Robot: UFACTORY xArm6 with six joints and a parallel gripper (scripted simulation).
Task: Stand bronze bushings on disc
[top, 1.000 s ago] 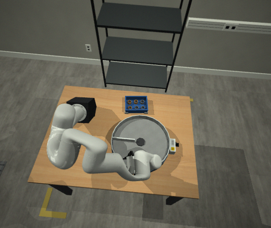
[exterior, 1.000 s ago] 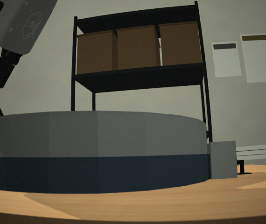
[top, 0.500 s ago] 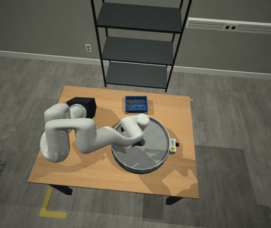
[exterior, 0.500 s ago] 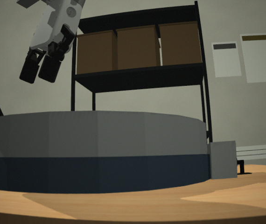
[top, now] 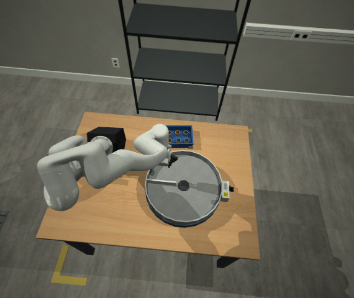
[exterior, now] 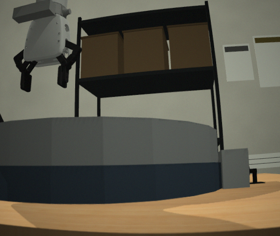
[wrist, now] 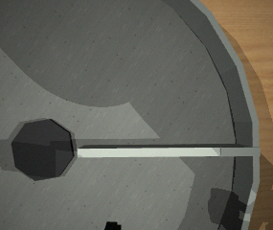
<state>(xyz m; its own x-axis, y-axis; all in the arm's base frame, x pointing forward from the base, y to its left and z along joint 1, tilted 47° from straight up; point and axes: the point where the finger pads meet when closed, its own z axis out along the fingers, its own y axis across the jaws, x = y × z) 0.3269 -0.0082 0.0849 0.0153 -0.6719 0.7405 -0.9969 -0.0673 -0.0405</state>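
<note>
Crate (top: 179,136) of bushings just beyond open, empty tool (top: 171,161).

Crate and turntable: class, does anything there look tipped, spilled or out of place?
Nothing stands out. The bushings sit in rows in the crate. The disc carries none yet, only its hub and a pale bar. The gripper hangs open above it.

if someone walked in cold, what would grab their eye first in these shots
Probably the big round turntable right of centre on the wooden table, with its dark hub in the middle and a pale bar running from hub to rim. Next, the bulky white arm curling in from the left, its open, empty pincer hanging above the disc's far edge. Behind it sits a small blue crate holding bronze and steel bushings.
</note>
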